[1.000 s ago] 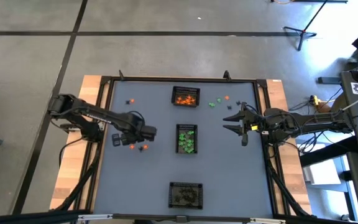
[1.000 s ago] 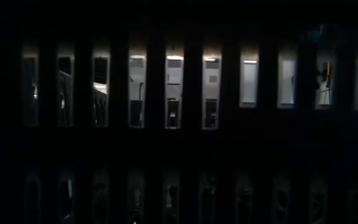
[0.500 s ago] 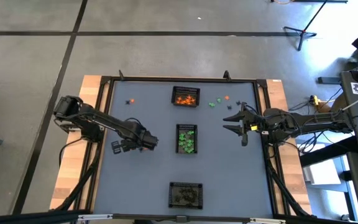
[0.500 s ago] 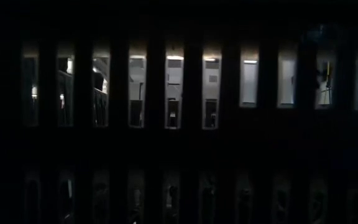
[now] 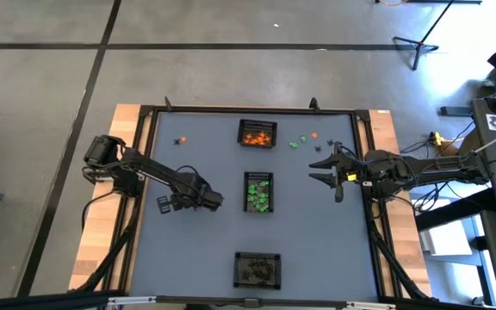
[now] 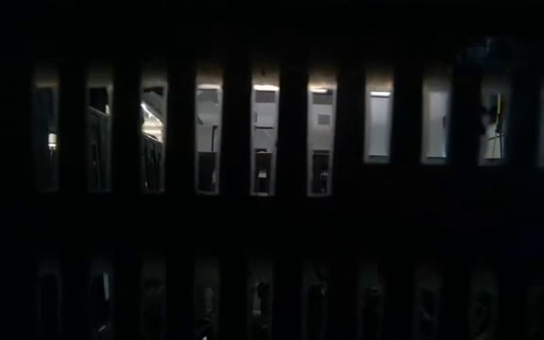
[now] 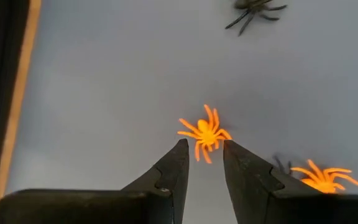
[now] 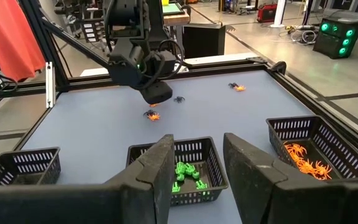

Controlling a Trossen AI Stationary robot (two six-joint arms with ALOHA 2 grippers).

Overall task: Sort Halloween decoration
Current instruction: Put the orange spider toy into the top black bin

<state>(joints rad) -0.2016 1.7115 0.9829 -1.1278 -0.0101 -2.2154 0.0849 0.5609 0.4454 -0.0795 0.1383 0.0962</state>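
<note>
Left gripper hangs low over the surface, partly open around an orange spider; right gripper open, empty

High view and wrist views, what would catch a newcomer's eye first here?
Probably the bright orange spider on the grey table, sitting just ahead of the left end effector, whose fingertips flank it without gripping it. Next, the row of three black mesh baskets down the table's middle: orange trinkets in the far one, green in the middle one. The right end effector waits open near the right edge.
</note>
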